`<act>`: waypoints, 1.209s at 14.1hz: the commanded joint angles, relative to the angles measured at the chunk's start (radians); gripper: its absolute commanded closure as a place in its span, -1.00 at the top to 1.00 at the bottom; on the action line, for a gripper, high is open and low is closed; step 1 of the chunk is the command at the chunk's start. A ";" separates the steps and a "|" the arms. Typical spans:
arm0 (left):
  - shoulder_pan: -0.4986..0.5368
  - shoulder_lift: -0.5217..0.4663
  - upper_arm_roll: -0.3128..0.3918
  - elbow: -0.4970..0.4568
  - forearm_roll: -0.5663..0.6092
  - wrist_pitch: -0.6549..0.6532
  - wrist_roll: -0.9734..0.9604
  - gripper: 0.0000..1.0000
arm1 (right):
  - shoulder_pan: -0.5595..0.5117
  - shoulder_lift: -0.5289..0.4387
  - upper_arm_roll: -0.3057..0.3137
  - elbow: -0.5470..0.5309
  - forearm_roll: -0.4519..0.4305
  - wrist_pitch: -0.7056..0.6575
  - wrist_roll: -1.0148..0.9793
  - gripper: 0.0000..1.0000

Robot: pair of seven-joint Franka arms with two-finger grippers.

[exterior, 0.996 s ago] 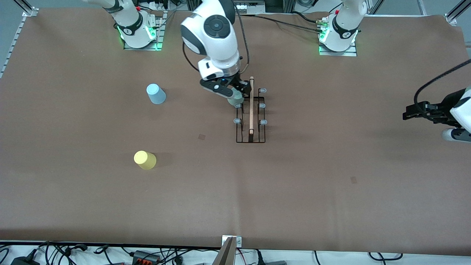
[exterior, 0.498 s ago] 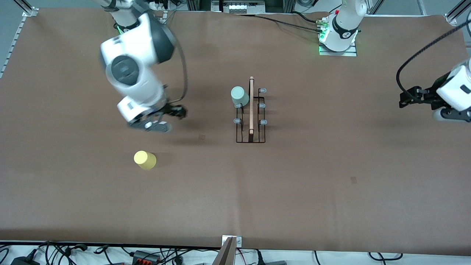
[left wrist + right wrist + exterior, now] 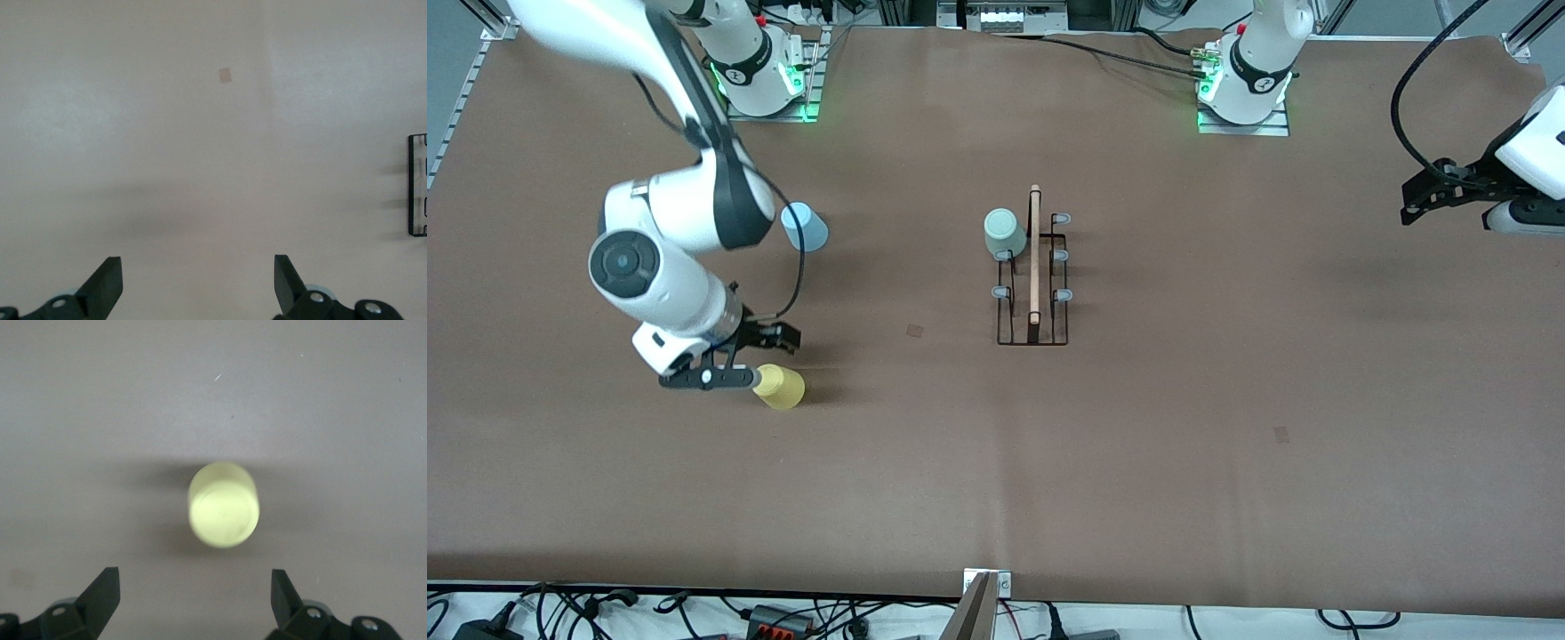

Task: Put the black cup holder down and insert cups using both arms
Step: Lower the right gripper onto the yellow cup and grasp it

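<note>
The right gripper (image 3: 758,356) is hovering wide open and empty beside the yellow cup (image 3: 779,387) (the pale green cup (image 3: 1006,233) is sitting on the black cup holder (image 3: 1034,276)), while the left gripper (image 3: 1427,191) is waiting, equally open and empty, over its end of the table (image 3: 1227,444).

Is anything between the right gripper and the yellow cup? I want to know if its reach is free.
Nothing visible. The right gripper is open just beside the yellow cup, and its wrist view shows only bare table between its fingers and the cup.
</note>
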 commanded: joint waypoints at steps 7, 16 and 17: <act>-0.010 0.000 0.012 -0.013 -0.027 -0.007 -0.006 1.00 | -0.024 0.142 -0.010 0.011 -0.007 0.212 -0.091 1.00; -0.005 0.003 0.016 -0.012 -0.027 -0.007 -0.005 1.00 | -0.010 0.067 0.005 0.008 -0.004 0.075 -0.106 -0.96; -0.005 0.005 0.015 -0.012 -0.027 -0.007 -0.005 1.00 | -0.007 0.044 0.007 0.016 0.001 0.035 -0.103 -0.96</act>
